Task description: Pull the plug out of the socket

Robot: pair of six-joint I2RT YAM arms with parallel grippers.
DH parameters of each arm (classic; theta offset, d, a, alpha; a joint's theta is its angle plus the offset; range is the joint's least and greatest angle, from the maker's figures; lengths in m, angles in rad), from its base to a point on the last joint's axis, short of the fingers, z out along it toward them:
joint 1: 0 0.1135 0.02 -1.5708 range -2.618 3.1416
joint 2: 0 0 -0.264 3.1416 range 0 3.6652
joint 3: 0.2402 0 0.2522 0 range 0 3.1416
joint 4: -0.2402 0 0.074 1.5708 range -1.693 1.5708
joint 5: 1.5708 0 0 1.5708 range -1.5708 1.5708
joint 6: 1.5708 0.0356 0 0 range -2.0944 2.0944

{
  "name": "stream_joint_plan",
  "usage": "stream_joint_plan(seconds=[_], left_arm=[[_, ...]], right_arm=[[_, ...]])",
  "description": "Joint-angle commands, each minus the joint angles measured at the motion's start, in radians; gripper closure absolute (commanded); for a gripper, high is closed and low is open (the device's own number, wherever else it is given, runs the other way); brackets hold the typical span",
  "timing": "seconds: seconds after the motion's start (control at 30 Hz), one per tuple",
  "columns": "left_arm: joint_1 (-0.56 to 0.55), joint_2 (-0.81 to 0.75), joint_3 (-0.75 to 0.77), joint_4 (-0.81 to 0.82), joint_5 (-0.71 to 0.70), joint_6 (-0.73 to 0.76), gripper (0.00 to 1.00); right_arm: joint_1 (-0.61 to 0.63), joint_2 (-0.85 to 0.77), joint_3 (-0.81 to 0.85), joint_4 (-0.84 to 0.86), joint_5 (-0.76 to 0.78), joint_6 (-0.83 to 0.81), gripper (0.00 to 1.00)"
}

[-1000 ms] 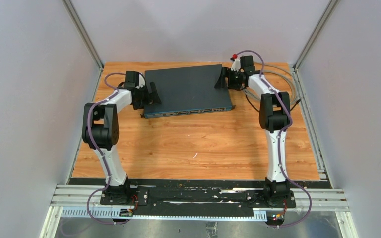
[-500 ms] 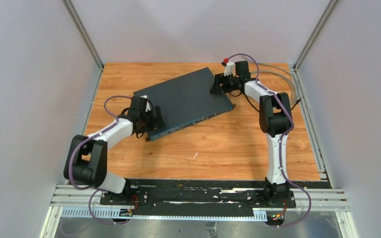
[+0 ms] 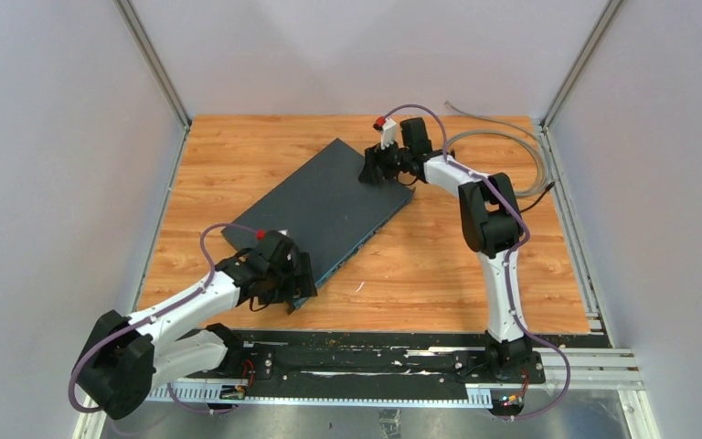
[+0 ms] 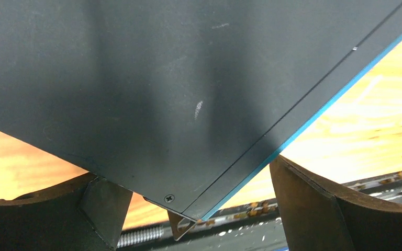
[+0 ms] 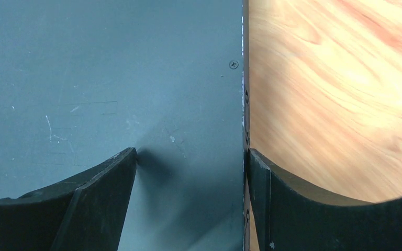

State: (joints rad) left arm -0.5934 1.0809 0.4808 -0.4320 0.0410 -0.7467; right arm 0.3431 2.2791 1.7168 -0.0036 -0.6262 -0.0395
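Note:
A flat dark box (image 3: 320,206) with a teal front edge lies slantwise on the wooden table (image 3: 439,265). My left gripper (image 3: 297,279) is open at its near corner. In the left wrist view that corner (image 4: 188,209) sits between the spread fingers of the gripper (image 4: 186,170). My right gripper (image 3: 373,169) stands at the far corner. In the right wrist view the right gripper (image 5: 188,151) is open, one finger on the box's top (image 5: 110,78) and the other finger (image 5: 272,183) against its side edge. No plug or socket can be made out in any view.
A grey cable (image 3: 512,146) loops on the table at the back right, near the wall post. A black mounting rail (image 3: 356,361) runs along the near edge. Grey walls close in the left, right and back sides.
The box has swung counter-clockwise from lying level to slanting. My left gripper came towards the near edge with its corner, and my right gripper moved left with the far corner.

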Motion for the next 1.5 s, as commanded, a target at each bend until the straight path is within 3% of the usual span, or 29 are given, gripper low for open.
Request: stream_joint_plan(seconds=[0.0,0.13,0.23,0.37,0.6,0.7,0.9,0.97,1.13,1.3,1.47], left_arm=[[-0.016,-0.019,-0.011,-0.014,-0.028,-0.051,0.00],[-0.016,-0.046,-0.002,-0.055,-0.065,-0.055,0.00],[-0.017,-0.085,0.048,-0.166,-0.183,-0.052,0.00],[-0.017,-0.125,0.107,-0.290,-0.233,-0.036,0.00],[-0.017,-0.166,0.241,-0.542,-0.455,-0.062,0.00],[-0.016,-0.174,0.339,-0.542,-0.463,-0.043,0.00],[-0.014,-0.021,0.627,-0.453,-0.597,0.129,0.00],[0.015,0.072,0.678,-0.350,-0.543,0.224,0.00],[0.253,0.321,0.771,-0.114,-0.177,0.337,0.00],[0.421,0.573,0.873,0.023,0.160,0.436,0.00],[0.452,0.781,1.006,0.010,0.240,0.565,0.00]], right_arm=[[0.215,0.049,-0.054,-0.174,-0.229,0.034,0.23],[0.209,0.050,0.001,-0.170,-0.109,0.010,0.20],[0.181,0.032,0.028,-0.170,0.001,0.014,0.16],[0.109,-0.030,0.052,-0.160,0.149,0.070,0.11],[-0.054,-0.197,-0.014,-0.090,0.202,0.147,0.07],[-0.066,-0.340,-0.186,-0.017,0.255,0.117,0.07],[-0.028,-0.668,-0.769,0.346,0.261,0.201,0.08],[0.025,-0.752,-0.903,0.418,0.302,0.193,0.08],[0.140,-0.886,-1.084,0.469,0.387,0.152,0.10],[0.161,-0.899,-1.246,0.723,0.354,0.149,0.17],[0.183,-0.808,-1.257,0.840,0.268,0.111,0.24]])
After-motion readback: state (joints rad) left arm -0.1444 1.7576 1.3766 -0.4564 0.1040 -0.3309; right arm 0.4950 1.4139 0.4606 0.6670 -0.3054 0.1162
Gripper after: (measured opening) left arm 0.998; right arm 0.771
